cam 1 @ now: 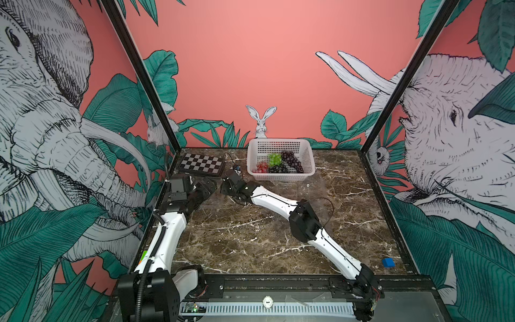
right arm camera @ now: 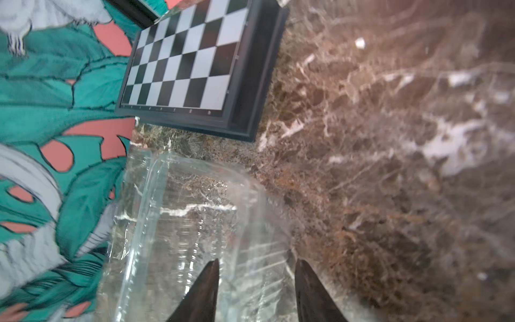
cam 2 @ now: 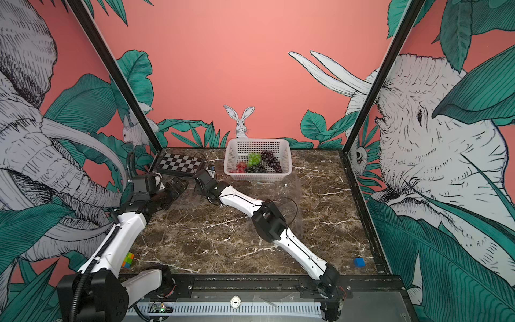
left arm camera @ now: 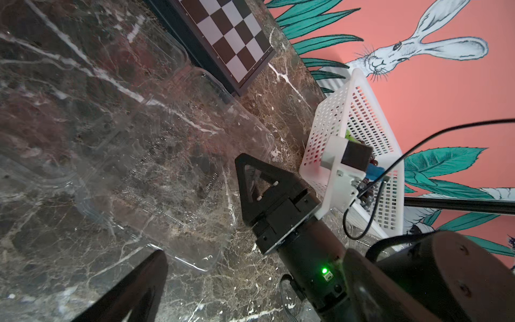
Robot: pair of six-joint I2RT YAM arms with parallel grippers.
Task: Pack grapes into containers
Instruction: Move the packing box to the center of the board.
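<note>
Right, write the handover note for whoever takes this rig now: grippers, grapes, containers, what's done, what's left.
Left gripper: open, empty, raised near the chessboard.
Right gripper: open, fingertips apart at the edge of a clear container, not gripping it.
Grapes: red, green and dark bunches, all in the white basket at the back.
Done: nothing packed; that container is empty.
Left: move every bunch from the basket into containers.

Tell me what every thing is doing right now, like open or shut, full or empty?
Grapes, all lying in the white basket, none packed.
Clear containers, empty, on the table.
Chessboard, lying flat, no pieces on it.
Left end effector, open, holding nothing.
Right end effector, open, at a container's edge.
</note>
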